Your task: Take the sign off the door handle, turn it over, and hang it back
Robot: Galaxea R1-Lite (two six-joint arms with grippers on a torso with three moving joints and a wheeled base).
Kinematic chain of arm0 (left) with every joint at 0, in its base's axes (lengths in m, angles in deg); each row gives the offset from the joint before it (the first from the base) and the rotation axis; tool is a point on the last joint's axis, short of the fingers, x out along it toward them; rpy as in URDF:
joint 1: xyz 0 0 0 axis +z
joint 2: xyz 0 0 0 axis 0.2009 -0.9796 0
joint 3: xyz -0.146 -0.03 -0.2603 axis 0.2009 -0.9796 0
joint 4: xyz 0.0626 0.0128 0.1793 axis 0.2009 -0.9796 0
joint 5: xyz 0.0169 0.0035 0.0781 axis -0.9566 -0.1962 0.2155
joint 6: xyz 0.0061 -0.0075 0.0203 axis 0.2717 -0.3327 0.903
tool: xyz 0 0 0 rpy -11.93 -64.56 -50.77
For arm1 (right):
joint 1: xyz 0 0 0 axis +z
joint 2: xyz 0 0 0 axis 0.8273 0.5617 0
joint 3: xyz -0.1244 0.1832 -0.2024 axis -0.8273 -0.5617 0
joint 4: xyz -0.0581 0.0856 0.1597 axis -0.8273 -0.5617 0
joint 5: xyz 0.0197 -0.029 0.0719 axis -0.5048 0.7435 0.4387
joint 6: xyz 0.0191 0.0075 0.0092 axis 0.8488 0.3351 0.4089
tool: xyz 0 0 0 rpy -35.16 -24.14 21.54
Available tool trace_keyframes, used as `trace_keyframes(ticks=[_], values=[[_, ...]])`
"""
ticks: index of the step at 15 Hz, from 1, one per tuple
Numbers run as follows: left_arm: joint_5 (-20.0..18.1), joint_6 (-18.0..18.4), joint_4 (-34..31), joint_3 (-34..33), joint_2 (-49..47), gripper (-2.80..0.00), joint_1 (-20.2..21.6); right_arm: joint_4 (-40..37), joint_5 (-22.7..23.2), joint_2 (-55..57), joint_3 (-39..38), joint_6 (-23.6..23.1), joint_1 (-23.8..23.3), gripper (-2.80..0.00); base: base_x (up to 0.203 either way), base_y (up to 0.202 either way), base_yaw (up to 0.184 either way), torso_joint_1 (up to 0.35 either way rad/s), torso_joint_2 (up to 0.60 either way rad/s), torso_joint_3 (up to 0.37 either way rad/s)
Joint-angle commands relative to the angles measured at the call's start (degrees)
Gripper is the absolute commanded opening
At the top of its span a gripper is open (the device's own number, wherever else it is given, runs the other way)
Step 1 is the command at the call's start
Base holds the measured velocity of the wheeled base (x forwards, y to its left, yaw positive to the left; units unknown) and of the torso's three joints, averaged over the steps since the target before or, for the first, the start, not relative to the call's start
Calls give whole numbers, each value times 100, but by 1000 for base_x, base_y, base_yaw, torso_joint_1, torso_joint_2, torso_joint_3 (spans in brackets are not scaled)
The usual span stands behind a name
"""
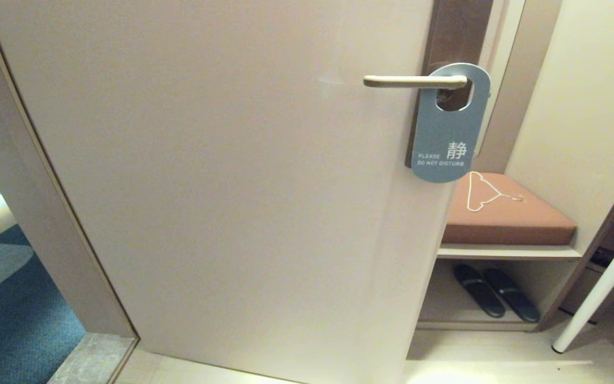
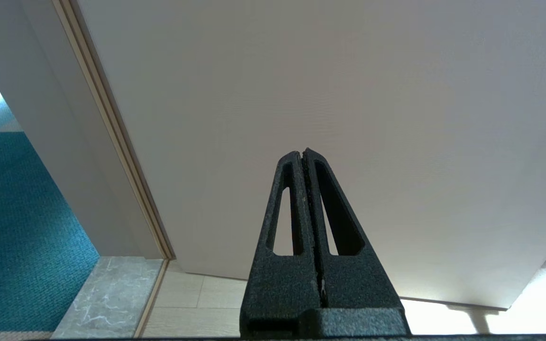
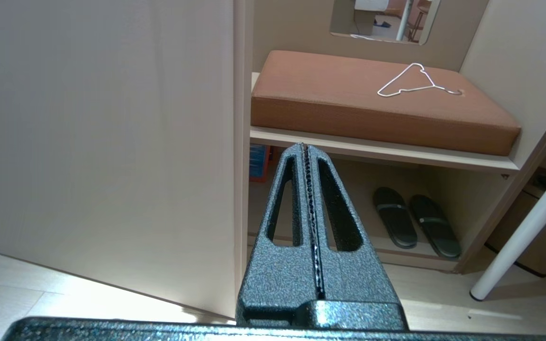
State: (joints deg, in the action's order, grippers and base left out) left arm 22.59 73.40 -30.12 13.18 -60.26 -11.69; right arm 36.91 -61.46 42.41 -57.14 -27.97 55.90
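In the head view, the sign is seen hanging on the door handle, close to the handle's inner end by the lock plate, with the lever passed through its oval hole. Its long axis runs almost straight down, tilted slightly, the rounded end with the hole uppermost; the blue-grey face reading PLEASE DO NOT DISTURB is turned outward. The handle lies level, its free end pointing toward the robot's left. Neither arm is shown in this view. A thin wire hanger is seen on the brown cushion behind the door. In the left wrist view, the left tool is closed on nothing and aimed at the bare door low down, well below the handle. In the right wrist view, the right tool is likewise closed and empty, pointed past the door's edge toward the shelf with the slippers. From here, it is judged that the card could be bent or dropped if pulled downward rather than slid along the lever toward its free end, and that the door could be pushed and swung by a careless approach.
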Motion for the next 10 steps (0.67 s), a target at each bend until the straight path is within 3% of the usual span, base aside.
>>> trace_keyframes(ticks=[1, 10], values=[[4, 1, 2, 0, -4, -280, 1, 0, 2, 2, 0, 2, 1, -280, 0, 0, 0, 0, 0, 0], [4, 1, 2, 0, -4, -280, 10, 0, 2, 2, 0, -7, 1, -280, 0, 0, 0, 0, 0, 0]])
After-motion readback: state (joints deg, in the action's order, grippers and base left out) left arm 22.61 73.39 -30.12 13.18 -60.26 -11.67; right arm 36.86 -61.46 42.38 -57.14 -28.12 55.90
